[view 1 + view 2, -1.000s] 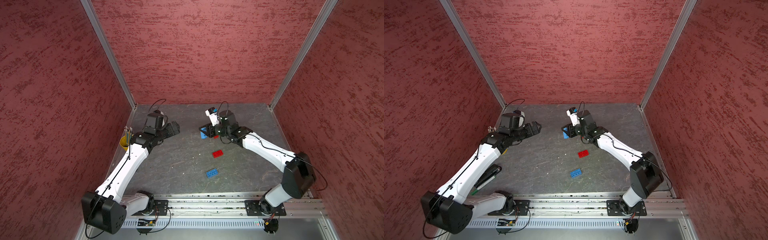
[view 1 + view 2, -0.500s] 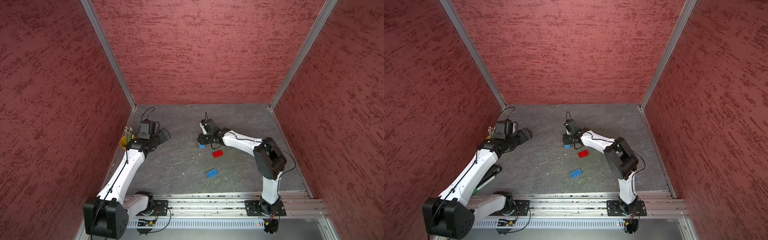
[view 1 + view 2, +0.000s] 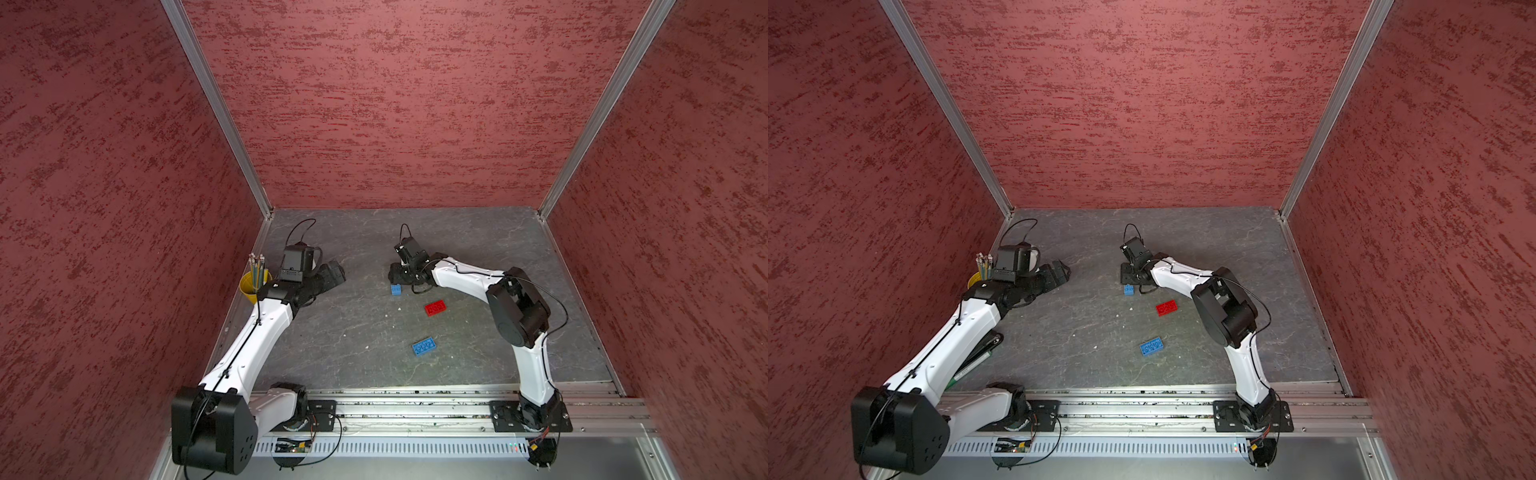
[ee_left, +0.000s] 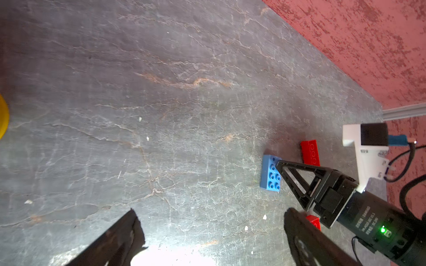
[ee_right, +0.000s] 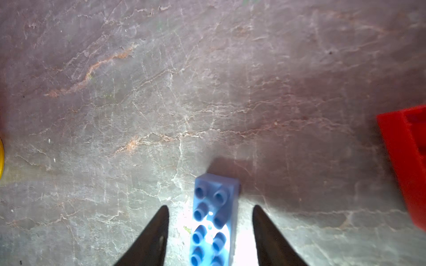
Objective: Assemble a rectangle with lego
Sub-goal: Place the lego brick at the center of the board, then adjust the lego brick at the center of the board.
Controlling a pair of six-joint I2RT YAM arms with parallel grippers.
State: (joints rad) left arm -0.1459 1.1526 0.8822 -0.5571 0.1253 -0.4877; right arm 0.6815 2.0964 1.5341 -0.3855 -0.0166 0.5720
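The lego bricks lie apart on the grey table, and no joined rectangle is in view. My right gripper (image 5: 210, 207) is open, low over a blue brick (image 5: 214, 221) that lies studs up between its fingers with a gap on each side. In both top views this brick (image 3: 396, 289) (image 3: 1128, 290) pokes out from under the right gripper (image 3: 399, 274). A red brick (image 3: 435, 308) and a second blue brick (image 3: 424, 346) lie nearer the front. Another red brick (image 4: 310, 153) sits beyond the right gripper. My left gripper (image 4: 211, 210) is open and holds nothing, off to the left (image 3: 332, 276).
A yellow pencil cup (image 3: 251, 284) stands against the left wall beside my left arm. A green-and-white pen (image 3: 976, 357) lies under the left arm. Red walls close in the back and both sides, and the rail (image 3: 415, 409) runs along the front.
My right arm came down to the table with the blue brick and its jaws opened, letting it go. My left arm drew back a little toward the cup.
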